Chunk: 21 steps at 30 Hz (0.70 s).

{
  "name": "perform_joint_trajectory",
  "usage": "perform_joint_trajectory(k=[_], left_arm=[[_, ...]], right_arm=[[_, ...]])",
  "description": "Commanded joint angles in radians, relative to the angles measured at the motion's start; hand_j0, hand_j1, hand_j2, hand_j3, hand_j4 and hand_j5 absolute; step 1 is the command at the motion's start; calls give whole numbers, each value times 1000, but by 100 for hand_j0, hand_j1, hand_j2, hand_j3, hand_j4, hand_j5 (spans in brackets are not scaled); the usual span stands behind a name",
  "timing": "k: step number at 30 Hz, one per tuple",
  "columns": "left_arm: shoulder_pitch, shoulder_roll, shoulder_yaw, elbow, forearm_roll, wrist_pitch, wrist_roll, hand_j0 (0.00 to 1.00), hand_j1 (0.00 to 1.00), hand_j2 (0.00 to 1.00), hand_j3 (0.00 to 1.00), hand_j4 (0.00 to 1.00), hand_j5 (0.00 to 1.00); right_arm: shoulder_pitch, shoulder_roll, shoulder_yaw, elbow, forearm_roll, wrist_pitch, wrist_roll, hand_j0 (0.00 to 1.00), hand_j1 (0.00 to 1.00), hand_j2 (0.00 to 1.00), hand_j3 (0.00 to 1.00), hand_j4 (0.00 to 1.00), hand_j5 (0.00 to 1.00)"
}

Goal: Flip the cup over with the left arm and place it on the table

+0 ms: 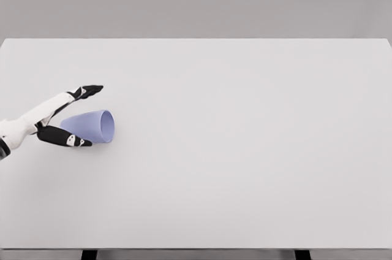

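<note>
A light purple cup [92, 125] lies on its side on the white table [245, 149], at the left, with its mouth facing right. My left hand [82, 117] comes in from the left edge and straddles the cup's base end. Its long fingers [87, 92] stretch out beyond the cup, and the thumb [64, 138] lies along the cup's near side. The hand is open and spread; I cannot tell whether it touches the cup. The right arm is out of sight.
The table's far edge runs across the top of the view and its front edge along the bottom. A plain grey wall stands behind.
</note>
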Motion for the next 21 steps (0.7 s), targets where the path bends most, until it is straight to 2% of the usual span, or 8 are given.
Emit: perform_joint_trajectory(k=[1,9,21], left_arm=[[-2,-1,-10,0,2,6,0,100,100,100,100,100,100],[-9,-1,-27,0,0,77,-2,100,100,100,100,100,100],[-57,-11,-65,0,-3,147,-8,100,100,100,100,100,100]], right_arm=[[2,0,0,1,0,0,0,100,100,100,100,100,100],[2,0,0,1,0,0,0,100,100,100,100,100,100],[0,0,0,1,0,0,0,100,100,100,100,100,100]])
